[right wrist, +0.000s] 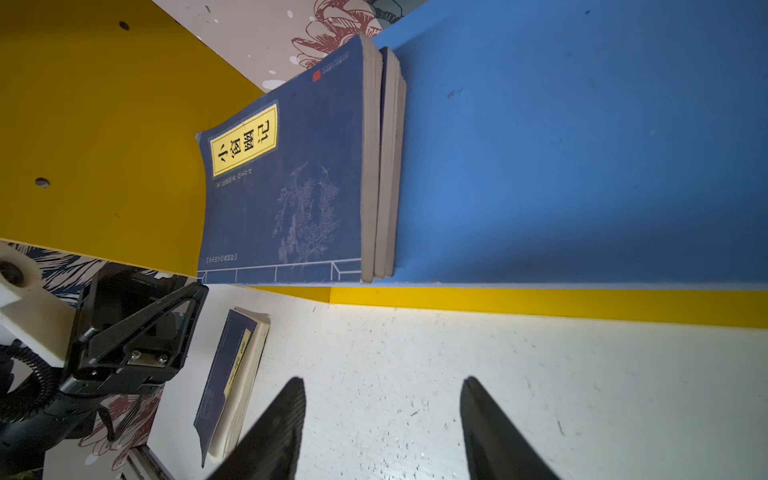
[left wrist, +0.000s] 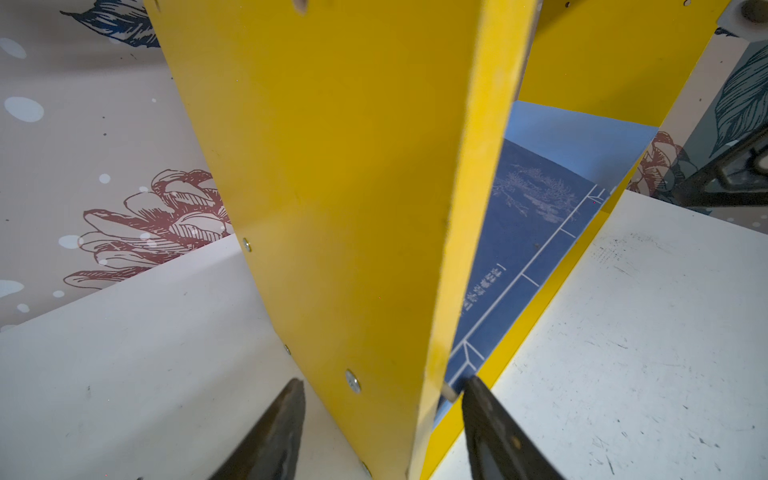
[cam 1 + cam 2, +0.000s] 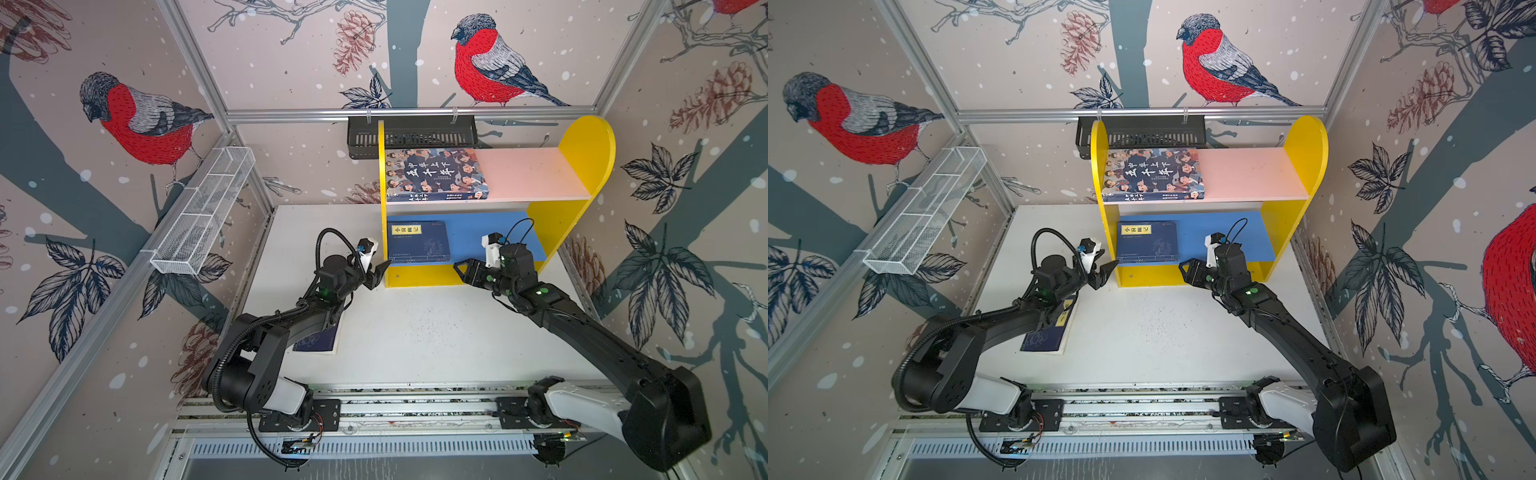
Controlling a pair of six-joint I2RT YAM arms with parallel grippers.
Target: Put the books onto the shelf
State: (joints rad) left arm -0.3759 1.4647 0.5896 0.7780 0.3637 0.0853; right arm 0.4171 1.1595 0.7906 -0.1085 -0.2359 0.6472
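big book (image 3: 434,174) (image 3: 1152,172): lies flat, cover up, at the left end of the pink board (image 3: 536,170), against the straight side panel (image 3: 381,166).
navy stack (image 3: 417,243) (image 3: 1147,241): lies flat at the left end of the blue board (image 3: 486,237), just beside the same panel, yellow label up. The right wrist view (image 1: 291,187) shows at least two books, the lower one offset slightly past the upper. Their front edges sit near the board's front edge.
loose navy book (image 3: 316,343) (image 3: 1046,338): lies on the surface (image 3: 436,332), partly hidden under the left arm, well apart from the shelf. In the right wrist view (image 1: 226,382) cream page edges show below its cover. How many books lie there cannot be told.
shelf (image 3: 582,166) (image 3: 1304,158): stands at the back of the surface, its rounded panel on the right in both top views.
left end effector (image 3: 380,272) (image 3: 1106,274) (image 2: 382,382): sits at the lower front corner of the straight side panel. Its jaws are partly open, one finger on each side of the panel's front edge. A gap shows between the outer finger and the panel, and nothing is gripped.
right end effector (image 3: 461,270) (image 3: 1185,270) (image 1: 382,380): hangs just in front of the blue board's front edge, roughly level with it. Its jaws are partly open with only the surface seen between them, and it holds nothing.
black rack (image 3: 411,131): hangs on the back wall behind the shelf's top.
wire basket (image 3: 203,212): hangs on the left wall.
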